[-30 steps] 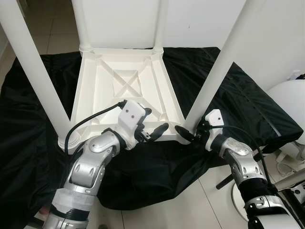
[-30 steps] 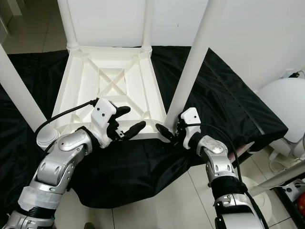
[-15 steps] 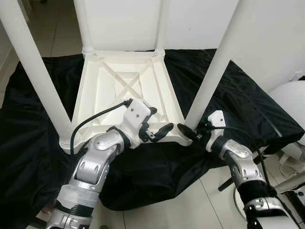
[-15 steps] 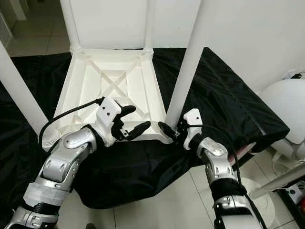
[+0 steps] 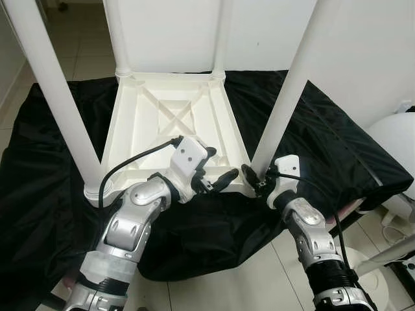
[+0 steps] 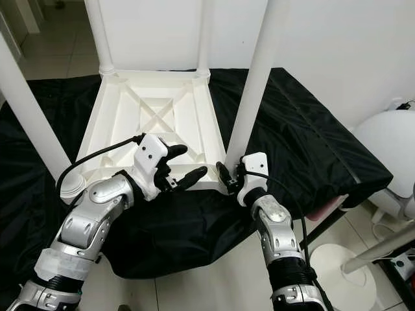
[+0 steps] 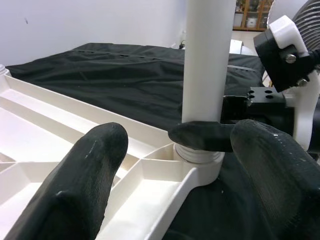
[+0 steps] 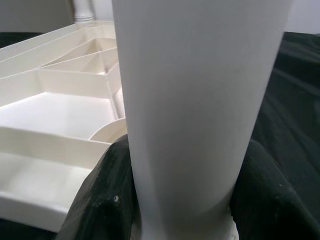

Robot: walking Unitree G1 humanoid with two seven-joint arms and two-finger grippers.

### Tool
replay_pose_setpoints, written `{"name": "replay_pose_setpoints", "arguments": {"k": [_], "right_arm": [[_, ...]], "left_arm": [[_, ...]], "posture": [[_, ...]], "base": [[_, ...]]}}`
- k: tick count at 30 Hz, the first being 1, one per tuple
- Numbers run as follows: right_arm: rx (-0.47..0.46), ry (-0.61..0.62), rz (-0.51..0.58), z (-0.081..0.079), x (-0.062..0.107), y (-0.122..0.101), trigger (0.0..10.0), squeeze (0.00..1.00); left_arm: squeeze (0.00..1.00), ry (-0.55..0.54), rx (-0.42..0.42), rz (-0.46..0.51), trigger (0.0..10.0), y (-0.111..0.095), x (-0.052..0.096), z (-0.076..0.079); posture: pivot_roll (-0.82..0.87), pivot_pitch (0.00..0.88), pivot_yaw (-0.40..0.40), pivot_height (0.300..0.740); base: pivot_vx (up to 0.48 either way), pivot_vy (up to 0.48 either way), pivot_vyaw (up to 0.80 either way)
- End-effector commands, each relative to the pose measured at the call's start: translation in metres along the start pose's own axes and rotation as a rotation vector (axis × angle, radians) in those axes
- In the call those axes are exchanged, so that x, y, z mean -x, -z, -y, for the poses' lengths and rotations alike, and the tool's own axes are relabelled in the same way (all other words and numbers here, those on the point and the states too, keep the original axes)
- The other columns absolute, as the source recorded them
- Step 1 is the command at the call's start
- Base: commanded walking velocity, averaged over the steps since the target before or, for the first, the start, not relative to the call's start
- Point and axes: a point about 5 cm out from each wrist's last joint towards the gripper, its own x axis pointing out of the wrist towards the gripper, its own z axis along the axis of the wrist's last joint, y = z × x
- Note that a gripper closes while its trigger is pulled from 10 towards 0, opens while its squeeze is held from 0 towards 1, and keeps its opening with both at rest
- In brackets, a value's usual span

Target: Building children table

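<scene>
A white children's table (image 5: 172, 123) lies upside down on a black cloth (image 5: 45, 175), with its legs pointing up. My right gripper (image 5: 254, 178) is at the base of the front right leg (image 5: 288, 97). In the right wrist view its fingers (image 8: 100, 195) press on both sides of that leg (image 8: 200, 100). My left gripper (image 5: 220, 165) hovers open over the table's near edge, a little left of that corner. In the left wrist view its fingers (image 7: 75, 185) have nothing between them and face the leg's base (image 7: 207, 75).
The other three legs stand up, one at the front left (image 5: 61, 97) and two at the back. A white rounded object (image 5: 395, 139) sits at the right, with a white round base (image 6: 337, 262) on the tiled floor. A white wall is behind.
The camera has shifted a little. My left gripper has moved closer to the front right corner. My right forearm has swung inward while its gripper stays at the leg's base.
</scene>
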Motion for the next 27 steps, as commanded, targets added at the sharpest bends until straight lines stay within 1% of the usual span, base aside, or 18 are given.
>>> {"name": "replay_pose_setpoints", "arguments": {"k": [1,2,3,4,6,7,8,9,10,11,12,16,18,19,20,21,25,27], "right_arm": [[-0.036,0.107,-0.063,0.004,0.007,0.013,10.0,0.00],[-0.073,0.168,-0.064,-0.003,0.007,0.016,10.0,0.00],[-0.073,0.168,-0.064,-0.003,0.007,0.016,10.0,0.00],[-0.103,0.228,-0.070,-0.011,0.008,0.018,10.0,0.00],[-0.103,0.228,-0.070,-0.011,0.008,0.018,10.0,0.00],[-0.134,0.281,-0.071,-0.019,0.007,0.019,10.0,0.00],[-0.134,0.281,-0.071,-0.019,0.007,0.019,10.0,0.00],[-0.160,0.313,-0.070,-0.027,0.004,0.018,10.0,0.00],[-0.160,0.313,-0.070,-0.027,0.004,0.018,10.0,0.00],[-0.158,0.318,-0.074,-0.038,0.000,0.015,10.0,0.00],[-0.154,0.303,-0.073,-0.040,0.000,0.014,10.0,0.00],[-0.177,0.251,-0.071,-0.043,0.002,0.015,10.0,0.00],[-0.177,0.251,-0.071,-0.043,0.002,0.015,10.0,0.00],[-0.182,0.247,-0.073,-0.042,0.003,0.015,10.0,0.95],[-0.182,0.247,-0.073,-0.042,0.003,0.015,10.0,0.95],[-0.192,0.226,-0.047,-0.041,0.005,0.013,10.0,1.00],[-0.188,0.231,-0.036,-0.039,0.006,0.011,10.0,1.00],[-0.166,0.218,-0.012,-0.035,0.008,0.007,10.0,1.00]], "left_arm": [[0.00,-0.033,-0.006,-0.009,10.0,0.003,0.000,0.001],[0.00,-0.035,-0.005,-0.010,10.0,0.003,0.001,0.001],[0.00,-0.035,-0.005,-0.010,10.0,0.003,0.001,0.001],[0.00,-0.036,-0.003,-0.010,10.0,0.003,0.001,0.002],[0.00,-0.036,-0.003,-0.010,10.0,0.003,0.001,0.002],[0.00,-0.039,-0.004,-0.012,10.0,0.004,0.002,0.002],[0.00,-0.039,-0.004,-0.012,10.0,0.004,0.002,0.002],[0.00,-0.044,-0.002,-0.012,10.0,0.004,0.003,0.002],[0.00,-0.044,-0.002,-0.012,10.0,0.004,0.003,0.002],[0.00,-0.049,0.004,-0.013,10.0,0.005,0.004,0.003],[0.00,-0.048,0.006,-0.012,10.0,0.005,0.004,0.004],[0.00,-0.046,0.006,-0.012,10.0,0.005,0.004,0.005],[0.00,-0.046,0.006,-0.012,10.0,0.005,0.004,0.005],[0.00,-0.046,0.005,-0.012,10.0,0.005,0.004,0.004],[0.00,-0.046,0.005,-0.012,10.0,0.005,0.004,0.004],[0.00,-0.046,0.004,-0.013,10.0,0.005,0.004,0.004],[0.00,-0.046,0.003,-0.013,10.0,0.005,0.005,0.004],[0.00,-0.045,0.002,-0.014,10.0,0.005,0.005,0.004]], "posture": [[-0.04,0.000,-0.042,0.740],[-0.03,0.000,-0.043,0.740],[-0.03,0.000,-0.043,0.740],[-0.03,0.000,-0.049,0.740],[-0.03,0.000,-0.049,0.740],[-0.03,0.000,-0.053,0.740],[-0.03,0.000,-0.053,0.740],[-0.02,0.000,-0.053,0.740],[-0.02,0.000,-0.053,0.740],[-0.02,0.000,-0.054,0.740],[-0.02,0.000,-0.055,0.740],[-0.02,0.000,-0.055,0.740],[-0.02,0.000,-0.055,0.740],[-0.01,0.000,-0.054,0.740],[-0.01,0.000,-0.054,0.740],[-0.01,0.000,-0.052,0.740],[-0.01,0.000,-0.052,0.740],[-0.01,0.000,-0.050,0.740]], "base": [[0.000,0.000,0.00],[0.000,0.000,0.00],[0.000,0.000,0.00],[0.000,0.000,0.00],[0.000,0.000,0.00],[0.000,0.000,0.00],[0.000,0.000,0.00],[0.000,0.000,0.00],[0.000,0.000,0.00],[0.000,0.000,0.00],[0.000,0.000,0.00],[0.000,0.000,0.00],[0.000,0.000,0.00],[0.000,0.000,0.00],[0.000,0.000,0.00],[0.000,0.000,0.00],[0.000,0.000,0.00],[0.000,0.000,0.00]]}}
